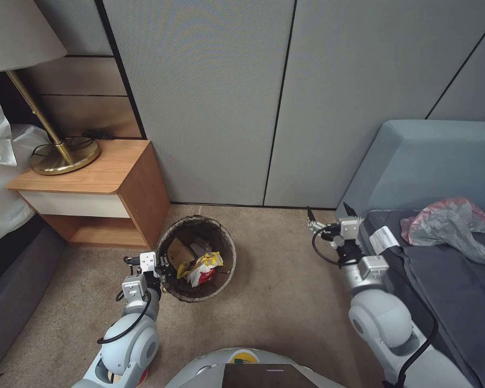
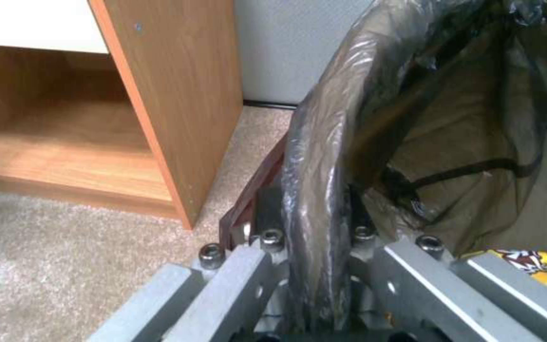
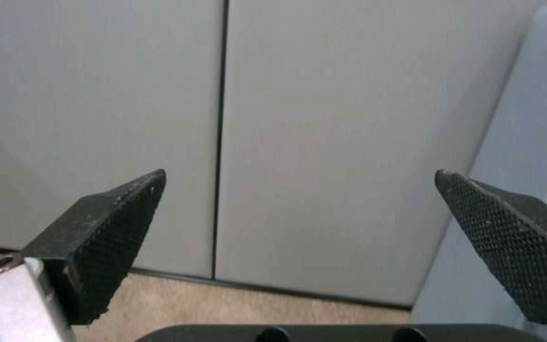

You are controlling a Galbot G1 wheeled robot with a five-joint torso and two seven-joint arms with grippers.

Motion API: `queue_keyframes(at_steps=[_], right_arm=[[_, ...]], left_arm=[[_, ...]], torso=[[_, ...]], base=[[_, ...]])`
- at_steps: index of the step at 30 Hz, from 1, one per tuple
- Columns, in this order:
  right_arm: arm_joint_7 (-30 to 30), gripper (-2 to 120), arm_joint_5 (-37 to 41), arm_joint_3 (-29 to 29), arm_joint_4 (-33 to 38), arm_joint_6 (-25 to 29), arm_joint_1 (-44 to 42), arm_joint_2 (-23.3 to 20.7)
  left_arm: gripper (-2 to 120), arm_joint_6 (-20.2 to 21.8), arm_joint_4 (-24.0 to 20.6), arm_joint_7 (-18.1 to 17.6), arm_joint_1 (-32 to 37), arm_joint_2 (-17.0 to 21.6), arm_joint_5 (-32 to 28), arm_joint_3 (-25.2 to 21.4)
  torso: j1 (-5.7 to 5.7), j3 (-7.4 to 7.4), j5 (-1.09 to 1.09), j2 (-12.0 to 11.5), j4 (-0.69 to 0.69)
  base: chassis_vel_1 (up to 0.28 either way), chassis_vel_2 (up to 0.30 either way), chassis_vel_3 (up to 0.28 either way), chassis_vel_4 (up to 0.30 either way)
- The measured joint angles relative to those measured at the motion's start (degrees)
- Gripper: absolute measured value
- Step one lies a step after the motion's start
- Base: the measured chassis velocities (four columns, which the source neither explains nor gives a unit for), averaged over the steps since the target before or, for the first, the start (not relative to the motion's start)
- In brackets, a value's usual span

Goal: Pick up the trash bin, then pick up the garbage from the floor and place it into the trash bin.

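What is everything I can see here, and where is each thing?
trash bin: one, dark liner over its rim, on the carpet beside the nightstand
garbage: several pieces, tan, yellow, red and white, inside the bin
nightstand: one, wood with a white drawer front, against the wall
lamp: one, brass base, pale shade, on the nightstand
bed: one, white bedding, beside the nightstand
sofa: one, pale blue with a dark grey seat, at the right
plastic bag: one, grey and pink, on the sofa seat
left gripper: one, shut on the bin's rim
right gripper: one, open, held above the carpet by the sofa
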Motion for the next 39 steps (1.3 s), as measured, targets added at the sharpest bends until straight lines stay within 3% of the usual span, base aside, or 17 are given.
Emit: queue_keyframes(at_steps=[4,10,39], right_arm=[[0.09,100,-2.79,-0.64,-1.12,1.2,-1.74,4.3],[0.3,100,-4.99,-2.0,-2.22,2.34,-2.58,6.42],[1.2,100,-5.82,-3.49,-3.6,2.76,-1.83,6.89]], left_arm=[[0,-0.19,-0.33,-0.03,0.43,0.09,0.07,0.02],[0,-0.32,-0.39,-0.19,0.56,0.09,-0.01,0.22],[0,0.06,-0.96,-0.74,0.5,-0.57,-0.65,0.29]], torso=[[0.0,0.0,0.0,0.0,0.0],[0.0,0.0,-0.01,0.0,0.0],[0.0,0.01,0.0,0.0,0.0]], base=[[0.0,0.0,0.0,0.0],[0.0,0.0,0.0,0.0],[0.021,0.024,0.024,0.026]])
